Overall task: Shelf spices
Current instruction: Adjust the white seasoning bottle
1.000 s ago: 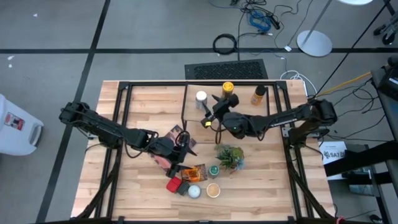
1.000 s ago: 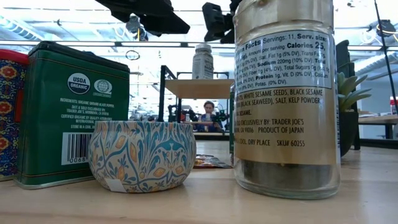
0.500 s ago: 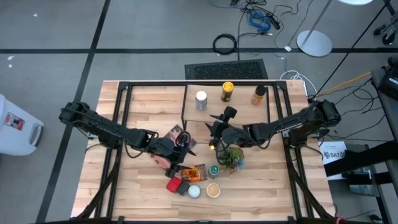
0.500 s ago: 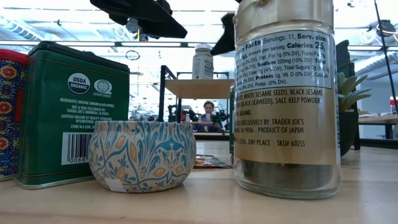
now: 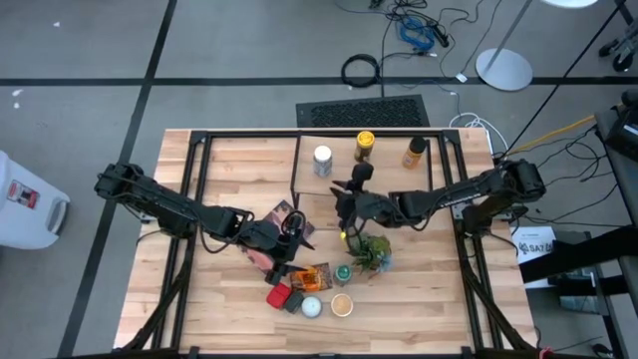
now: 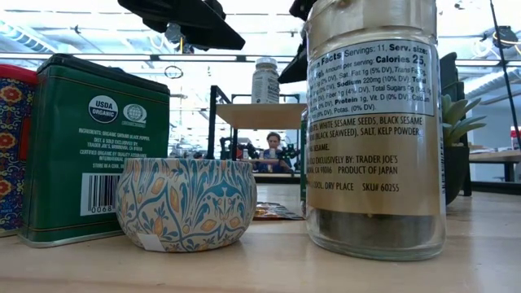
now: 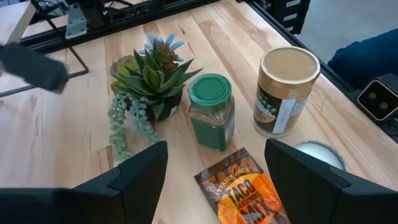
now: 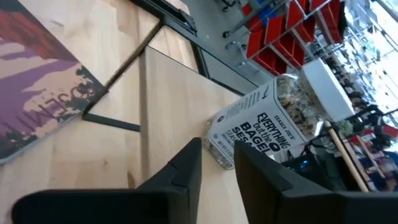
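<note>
The left hand is hovering over the middle of the bench, fingers spread wide and gripping nothing, with the maroon book under it. Past those fingers, the orange packet is lying flat just ahead, the green-topped jar is standing upright beyond it beside the potted plant, and the tan-topped jar is standing just to the other side, with a white-topped tin near the bench edge.

The right hand is reaching in over the bench just in front of the shelf, above the plant, its fingers drawn close with only a narrow gap between them and nothing in it.

Up on the shelf, three spices are standing upright in a row, well apart: a white-topped jar, a yellow-topped jar and a black-topped jar. Down at the front of the bench, a red tin and a dark-topped tin are sitting touching beside the white-topped tin.
</note>
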Available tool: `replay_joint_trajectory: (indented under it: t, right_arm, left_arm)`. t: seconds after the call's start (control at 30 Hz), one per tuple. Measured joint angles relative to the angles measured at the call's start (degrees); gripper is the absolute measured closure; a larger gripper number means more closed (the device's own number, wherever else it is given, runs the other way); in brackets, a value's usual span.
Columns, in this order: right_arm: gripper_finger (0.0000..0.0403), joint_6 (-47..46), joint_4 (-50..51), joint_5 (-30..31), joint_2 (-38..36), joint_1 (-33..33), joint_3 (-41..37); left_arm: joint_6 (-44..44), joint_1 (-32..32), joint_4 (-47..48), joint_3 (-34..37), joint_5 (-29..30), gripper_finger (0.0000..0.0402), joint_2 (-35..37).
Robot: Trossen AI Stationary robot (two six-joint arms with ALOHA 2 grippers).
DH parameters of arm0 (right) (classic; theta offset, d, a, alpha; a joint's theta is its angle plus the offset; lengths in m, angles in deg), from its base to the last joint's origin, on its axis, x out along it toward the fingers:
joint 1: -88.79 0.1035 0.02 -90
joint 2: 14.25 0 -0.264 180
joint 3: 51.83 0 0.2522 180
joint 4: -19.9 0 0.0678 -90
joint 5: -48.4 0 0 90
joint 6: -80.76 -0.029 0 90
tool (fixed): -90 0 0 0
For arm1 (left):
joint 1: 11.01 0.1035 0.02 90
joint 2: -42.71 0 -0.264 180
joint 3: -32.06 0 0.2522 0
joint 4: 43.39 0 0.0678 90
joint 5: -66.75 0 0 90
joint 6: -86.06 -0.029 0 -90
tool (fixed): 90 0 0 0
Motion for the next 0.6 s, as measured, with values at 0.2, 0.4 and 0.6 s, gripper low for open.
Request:
replay_joint_trajectory:
  t: [0.2, 0.4, 0.6]
  right_arm:
    - [0.0352, 4.0, 0.0, -3.2, 0.0, -2.1, 0.0]
    - [0.0381, 6.8, -0.7, -4.0, 0.0, -2.9, 0.0]
    - [0.0401, 8.7, -3.1, -6.8, 0.0, -4.4, 0.0]
  left_arm:
    - [0.0, 0.0, 0.0, 0.0, 0.0, 0.0123, 0.0]
    - [0.0, 0.0, 0.0, 0.0, 0.0, 0.0123, 0.0]
    - [0.0, 0.0, -0.2, 0.0, 0.0, 0.0123, 0.0]
